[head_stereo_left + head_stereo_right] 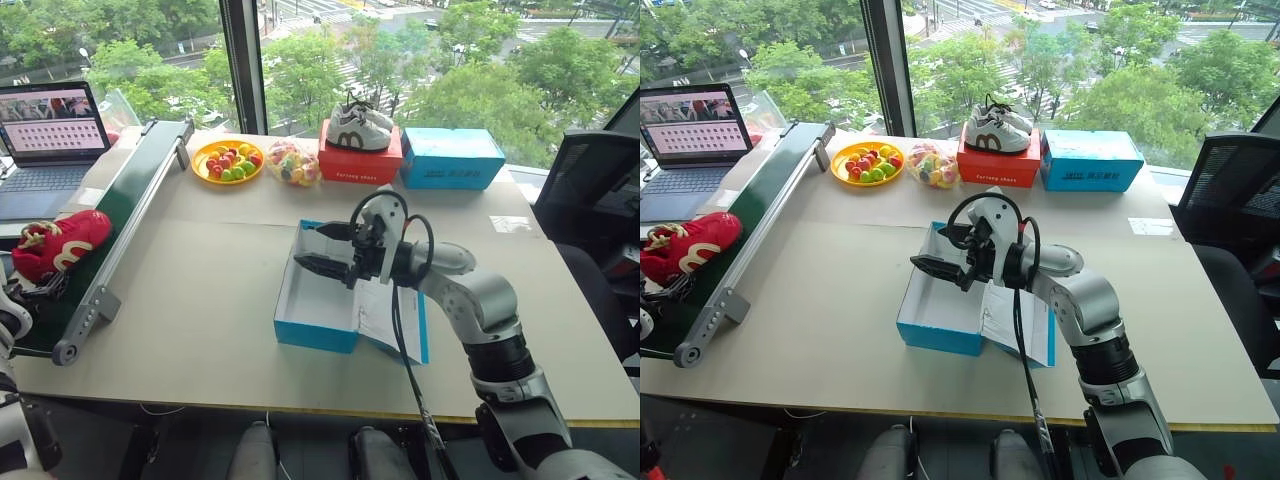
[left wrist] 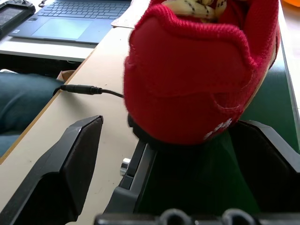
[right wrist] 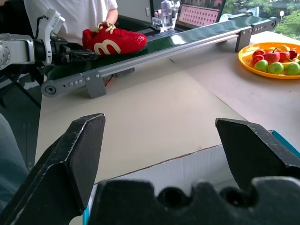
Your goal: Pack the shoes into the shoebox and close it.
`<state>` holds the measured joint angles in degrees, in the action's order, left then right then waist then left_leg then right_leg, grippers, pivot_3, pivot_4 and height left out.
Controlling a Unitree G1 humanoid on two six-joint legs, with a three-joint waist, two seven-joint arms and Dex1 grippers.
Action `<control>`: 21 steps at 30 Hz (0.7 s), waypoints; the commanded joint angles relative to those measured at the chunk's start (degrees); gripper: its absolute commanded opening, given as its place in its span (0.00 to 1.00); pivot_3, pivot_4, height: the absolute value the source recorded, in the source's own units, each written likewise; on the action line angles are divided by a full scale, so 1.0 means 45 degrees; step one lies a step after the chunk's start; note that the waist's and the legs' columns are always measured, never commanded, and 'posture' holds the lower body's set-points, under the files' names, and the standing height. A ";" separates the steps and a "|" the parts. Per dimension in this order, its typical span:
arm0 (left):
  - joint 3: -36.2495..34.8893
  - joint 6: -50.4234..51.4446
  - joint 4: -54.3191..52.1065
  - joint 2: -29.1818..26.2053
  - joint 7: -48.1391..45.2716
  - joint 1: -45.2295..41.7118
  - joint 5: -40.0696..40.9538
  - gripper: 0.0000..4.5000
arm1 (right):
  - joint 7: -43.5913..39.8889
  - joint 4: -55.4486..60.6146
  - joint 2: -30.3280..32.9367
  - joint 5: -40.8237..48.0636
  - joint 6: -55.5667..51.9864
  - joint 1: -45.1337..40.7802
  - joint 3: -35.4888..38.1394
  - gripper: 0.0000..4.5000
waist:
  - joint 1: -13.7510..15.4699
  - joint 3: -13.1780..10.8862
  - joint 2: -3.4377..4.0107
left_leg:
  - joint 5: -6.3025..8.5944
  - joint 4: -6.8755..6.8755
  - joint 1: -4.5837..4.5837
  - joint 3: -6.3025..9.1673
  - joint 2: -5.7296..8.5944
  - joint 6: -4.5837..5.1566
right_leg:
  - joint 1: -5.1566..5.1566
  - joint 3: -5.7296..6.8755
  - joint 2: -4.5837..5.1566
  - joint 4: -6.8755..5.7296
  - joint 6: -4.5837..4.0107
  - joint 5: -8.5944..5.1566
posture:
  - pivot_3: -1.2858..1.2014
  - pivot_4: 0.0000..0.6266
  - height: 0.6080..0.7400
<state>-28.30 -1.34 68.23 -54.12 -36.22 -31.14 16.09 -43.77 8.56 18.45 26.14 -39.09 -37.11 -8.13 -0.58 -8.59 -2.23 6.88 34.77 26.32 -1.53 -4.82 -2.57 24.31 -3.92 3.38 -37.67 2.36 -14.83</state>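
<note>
At the far left of the head views, a laptop [image 1: 45, 135] with a lit screen sits in the upper left corner, and just below it a red shoe rests on the near end of a green conveyor belt [image 1: 135, 205] that slants from lower left up toward the middle of the table [image 1: 200, 290]. The left pincer [image 2: 173, 154] shows in its wrist view with both black fingers spread wide, one on each side of the red heel of a shoe, which sits between them on the belt; whether the fingers touch it cannot be told. In the right wrist view the same pincer appears at the upper left, reaching in at the shoe from the belt's end, with a person in a white top behind. Further right along the table's far edge lie a yellow plate of fruit [image 1: 228, 161], a clear bag of coloured sweets [image 1: 293, 163], a red shoebox [image 1: 360, 163] with white-and-grey sneakers [image 1: 360, 126] on top, and another blue box [image 1: 451, 158]. In the centre of the frame the blue shoebox [image 1: 312, 330] stands open, white inside, its lid folded out to the right. The right pincer [image 1: 318, 248] hovers over the box's far part, fingers spread apart and holding nothing. A black office chair [image 1: 590, 190] stands at the right edge.
</note>
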 commanded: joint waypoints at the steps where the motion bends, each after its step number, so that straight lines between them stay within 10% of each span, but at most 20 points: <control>1: -0.0173 -0.0368 -0.0190 -0.0316 -0.0294 -0.0191 0.0186 1.00 | 0.0002 0.0335 0.0036 0.0202 0.0194 -0.0384 0.0375 0.99 | -0.0023 0.0001 -0.0002 | 0.0000 0.0000 0.0000 0.0000 -0.0001 0.0000 | 0.0001 0.0000 0.0000 -0.0001 -0.0001 -0.0001 | 0.52 0.24 1.00; 14: 0.0506 0.0489 -0.2799 0.1311 -0.2243 -0.0512 0.0652 0.53 | 0.0216 0.0427 0.0141 0.0361 0.0141 -0.0215 0.0688 1.00 | 0.0391 0.0004 -0.0008 | 0.0001 0.0001 0.0001 -0.0008 -0.0004 -0.0008 | -0.0013 0.0026 0.0014 -0.0009 -0.0005 -0.0006 | 0.52 0.24 1.00; 21: 0.1379 0.5205 -1.2130 0.3963 -0.0762 -0.0362 0.3281 0.52 | 0.1853 -0.0552 -0.1019 0.3211 -0.2801 -0.0393 0.3110 1.00 | 0.0364 0.0011 -0.0099 | -0.0017 0.0018 0.0031 -0.0008 -0.0021 -0.0017 | -0.0031 0.0038 0.0010 -0.0004 -0.0002 -0.0003 | 0.52 0.24 1.00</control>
<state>-22.39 18.35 23.27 -36.32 -41.88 -31.32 27.56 -37.42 6.21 14.12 36.92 -48.19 -38.03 2.81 1.06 -8.54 -2.68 6.79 34.85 26.46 -1.57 -4.91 -2.63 24.18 -3.76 3.43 -37.68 2.36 -14.84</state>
